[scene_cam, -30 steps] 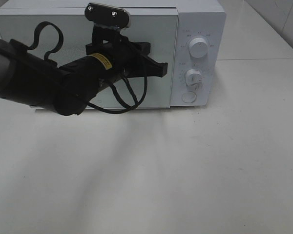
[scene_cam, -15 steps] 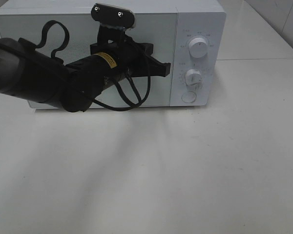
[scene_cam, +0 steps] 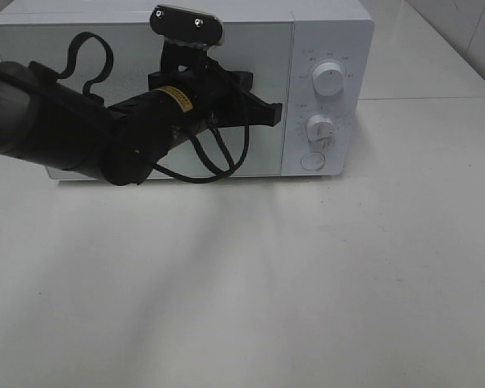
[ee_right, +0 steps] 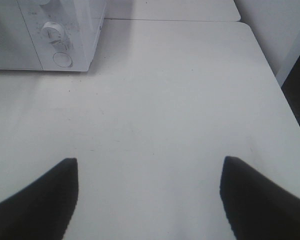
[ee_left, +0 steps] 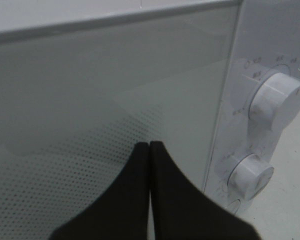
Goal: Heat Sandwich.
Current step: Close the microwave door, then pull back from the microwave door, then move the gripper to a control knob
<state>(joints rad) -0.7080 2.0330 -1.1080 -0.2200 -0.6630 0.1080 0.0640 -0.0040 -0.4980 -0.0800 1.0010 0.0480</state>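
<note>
White table, microwave at top of frame: door shut, interior unreadable, sandwich location cannot tell. Two dials, one button; left gripper clenched on nothing, masking door; right gripper spread wide, tips only visible.

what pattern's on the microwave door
A fine dot mesh on the pale grey microwave door, clearest in the left wrist view.

Looks like a robotics lab mocked up as a kitchen: white microwave oven across the top of the frame, plain white table below, black robot arm at upper left, pale tiled wall at upper right.
</note>
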